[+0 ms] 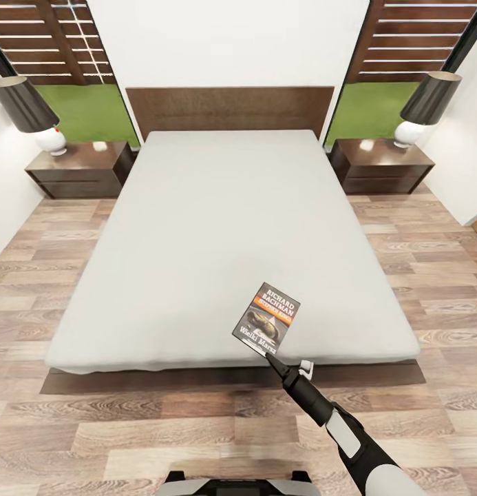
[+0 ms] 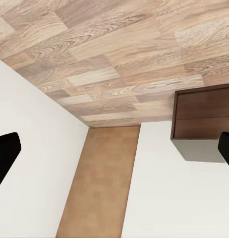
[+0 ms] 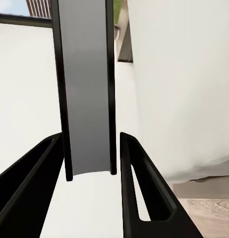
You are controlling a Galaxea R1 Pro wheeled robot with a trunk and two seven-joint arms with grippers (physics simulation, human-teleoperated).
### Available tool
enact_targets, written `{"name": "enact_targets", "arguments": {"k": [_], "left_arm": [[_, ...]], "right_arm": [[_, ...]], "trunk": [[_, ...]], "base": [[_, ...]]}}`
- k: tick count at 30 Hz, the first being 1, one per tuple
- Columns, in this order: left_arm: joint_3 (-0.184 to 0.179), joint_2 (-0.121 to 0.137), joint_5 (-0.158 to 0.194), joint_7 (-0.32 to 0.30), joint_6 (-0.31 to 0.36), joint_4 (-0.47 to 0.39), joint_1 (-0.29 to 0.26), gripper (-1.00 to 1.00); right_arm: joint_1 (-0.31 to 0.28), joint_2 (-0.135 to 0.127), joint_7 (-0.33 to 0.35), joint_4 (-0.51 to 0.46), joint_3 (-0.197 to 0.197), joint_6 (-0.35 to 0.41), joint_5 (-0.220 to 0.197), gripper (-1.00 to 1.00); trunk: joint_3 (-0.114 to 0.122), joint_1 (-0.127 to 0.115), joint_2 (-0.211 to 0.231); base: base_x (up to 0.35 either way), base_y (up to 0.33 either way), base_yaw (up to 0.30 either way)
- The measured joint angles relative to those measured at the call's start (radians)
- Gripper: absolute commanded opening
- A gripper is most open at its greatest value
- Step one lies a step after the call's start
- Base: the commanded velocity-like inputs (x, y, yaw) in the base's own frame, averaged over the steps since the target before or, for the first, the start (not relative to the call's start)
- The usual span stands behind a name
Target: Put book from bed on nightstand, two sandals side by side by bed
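Note:
The book (image 1: 266, 318) has a greyish cover with an orange band and a dark picture. It is tilted just above the foot end of the light-grey bed (image 1: 217, 227), and my right gripper (image 1: 269, 355) is shut on its near edge. In the right wrist view the book (image 3: 87, 89) stands edge-on between the two black fingers of the right gripper (image 3: 89, 144). The left gripper (image 2: 114, 153) is open, its fingertips (image 2: 3, 156) far apart over wood floor and white wall. A dark-brown nightstand (image 1: 80, 169) stands at the left of the headboard and its twin (image 1: 383, 165) at the right. The sandals are out of view.
Each nightstand carries a black-shaded lamp with a white base, one at the left (image 1: 32, 110) and one at the right (image 1: 424, 103). Wood-plank floor (image 1: 128, 427) surrounds the bed. A dark-brown cabinet with a grey face (image 2: 201, 119) lies near the left gripper.

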Motion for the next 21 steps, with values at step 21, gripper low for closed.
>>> {"name": "enact_targets", "arguments": {"k": [21], "left_arm": [[0.000, 0.000, 0.000, -0.001, -0.005, 0.000, 0.000, 1.00]], "right_arm": [[0.000, -0.002, 0.006, 0.000, -0.005, -0.001, -0.005, -1.00]], "trunk": [[0.034, 0.000, 0.000]], "base": [[0.000, 0.000, 0.000]]}}
